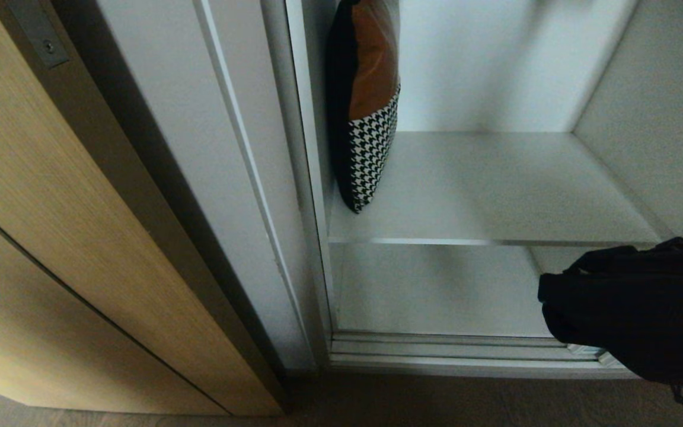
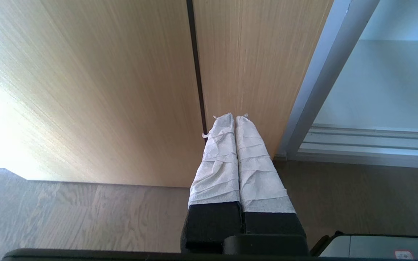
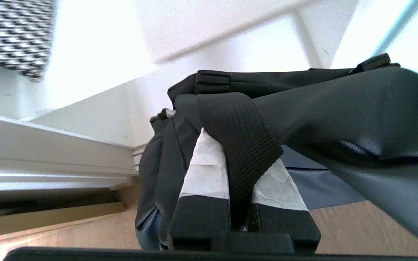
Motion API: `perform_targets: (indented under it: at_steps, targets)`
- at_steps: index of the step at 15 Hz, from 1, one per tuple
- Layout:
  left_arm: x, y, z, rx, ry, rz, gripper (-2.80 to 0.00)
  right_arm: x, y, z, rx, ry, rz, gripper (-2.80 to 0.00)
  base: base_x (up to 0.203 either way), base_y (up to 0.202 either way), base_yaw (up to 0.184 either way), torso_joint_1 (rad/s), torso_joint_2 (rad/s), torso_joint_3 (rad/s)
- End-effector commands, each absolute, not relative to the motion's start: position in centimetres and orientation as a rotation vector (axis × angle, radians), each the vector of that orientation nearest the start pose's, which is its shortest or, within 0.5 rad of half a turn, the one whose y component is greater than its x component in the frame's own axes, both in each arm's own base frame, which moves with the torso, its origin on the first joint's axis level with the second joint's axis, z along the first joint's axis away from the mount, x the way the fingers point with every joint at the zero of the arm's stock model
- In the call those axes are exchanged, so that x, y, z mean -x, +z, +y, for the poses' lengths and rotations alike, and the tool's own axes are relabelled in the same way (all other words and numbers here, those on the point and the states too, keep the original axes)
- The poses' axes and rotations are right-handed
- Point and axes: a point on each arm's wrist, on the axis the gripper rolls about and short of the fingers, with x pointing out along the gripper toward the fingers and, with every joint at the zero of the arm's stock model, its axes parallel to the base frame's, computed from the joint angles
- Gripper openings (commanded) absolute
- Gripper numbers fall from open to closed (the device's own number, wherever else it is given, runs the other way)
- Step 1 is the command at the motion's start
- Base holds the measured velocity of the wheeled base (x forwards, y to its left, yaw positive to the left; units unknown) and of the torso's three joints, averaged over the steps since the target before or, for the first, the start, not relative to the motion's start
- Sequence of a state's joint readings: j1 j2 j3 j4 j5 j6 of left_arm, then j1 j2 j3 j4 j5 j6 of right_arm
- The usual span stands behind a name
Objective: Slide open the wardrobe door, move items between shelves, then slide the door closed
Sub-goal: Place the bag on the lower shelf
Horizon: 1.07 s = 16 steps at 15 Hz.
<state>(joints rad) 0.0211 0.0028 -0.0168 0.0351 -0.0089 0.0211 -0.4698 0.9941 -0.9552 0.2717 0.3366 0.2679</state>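
The right pincer [image 3: 240,170] is pinching the woven strap [image 3: 238,145] of the black bag [image 1: 638,308], its two taped fingers [image 3: 205,170] clamped on either side of the webbing, and the bag hangs from that grip. Taking the silvery front edge of the shelf [image 1: 484,190] as the landmark, the bag is below that edge and out in front of it, toward the right end, over the door track [image 1: 448,350] at the wardrobe's foot; it rests on no board as far as can be seen. On the shelf itself, at its far left end against the wall, a cushion [image 1: 368,107] stands on edge, orange above and houndstooth below. The left pincer [image 2: 235,119] is pressed together with nothing in it, parked well to the left of the shelf, facing the tan wooden door [image 1: 80,237]. The sliding door is not clearly in sight, but the wardrobe stands open, so the opening step looks done. The move between shelves seems under way, the bag gripped but not yet set down. Placing it on a shelf, letting go and sliding the door shut remain.
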Motion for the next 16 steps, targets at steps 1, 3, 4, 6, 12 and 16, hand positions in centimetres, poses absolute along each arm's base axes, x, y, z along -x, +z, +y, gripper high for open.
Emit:
perform_targets:
  at_steps: [1,3,4,6,12,16]
  targets:
    - [2.4,7.7,-0.1,-0.021,0.012,0.022,-2.8,-8.2,27.6,-3.8,-0.396,-0.217,0.254,-2.8,0.0,0.0,0.0,0.0,0.0,0.0]
    - [2.4,7.7,-0.1,-0.021,0.012,0.023,-2.8,-7.2,26.0,-3.4,-0.407,-0.227,0.275,-2.8,0.0,0.0,0.0,0.0,0.0,0.0]
    - [2.4,7.7,-0.1,-0.021,0.014,0.022,-2.8,-6.9,25.3,-3.2,-0.412,-0.229,0.284,-2.8,0.0,0.0,0.0,0.0,0.0,0.0]
    - [2.4,7.7,-0.1,-0.021,0.012,0.022,-2.8,-6.6,24.2,-3.0,-0.429,-0.229,0.309,-2.8,0.0,0.0,0.0,0.0,0.0,0.0]
    - [2.4,7.7,-0.1,-0.021,0.013,0.022,-2.8,-6.5,22.1,-2.9,-0.461,-0.215,0.335,-2.8,0.0,0.0,0.0,0.0,0.0,0.0]
    - [2.3,7.7,-0.1,-0.005,0.021,0.008,-2.8,-6.5,22.5,-2.9,-0.475,-0.214,0.296,-2.8,0.0,0.0,0.0,0.0,0.0,0.0]
